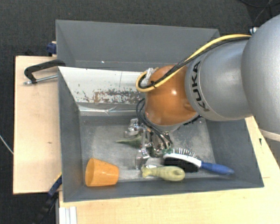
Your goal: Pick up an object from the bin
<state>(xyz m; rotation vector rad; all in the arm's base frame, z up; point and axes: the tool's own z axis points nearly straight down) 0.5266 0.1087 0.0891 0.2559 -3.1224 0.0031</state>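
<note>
My gripper (146,144) hangs below the orange cover, low in the middle of the bin. A thin dark-green pointed thing (129,143) lies right at its left side; whether it is gripped I cannot tell. Just below the gripper lies a pale yellow-green rubbery thing (167,173), long and lumpy. Beside it to the right is a brush (196,163) with a black head, white bristles and a blue handle that points right. Parts of these things are hidden by the gripper.
An orange cup (101,172) lies on its side in the bin's front left corner. The arm and its orange cover hang over the bin's right and back part. The bin's left floor is bare grey metal.
</note>
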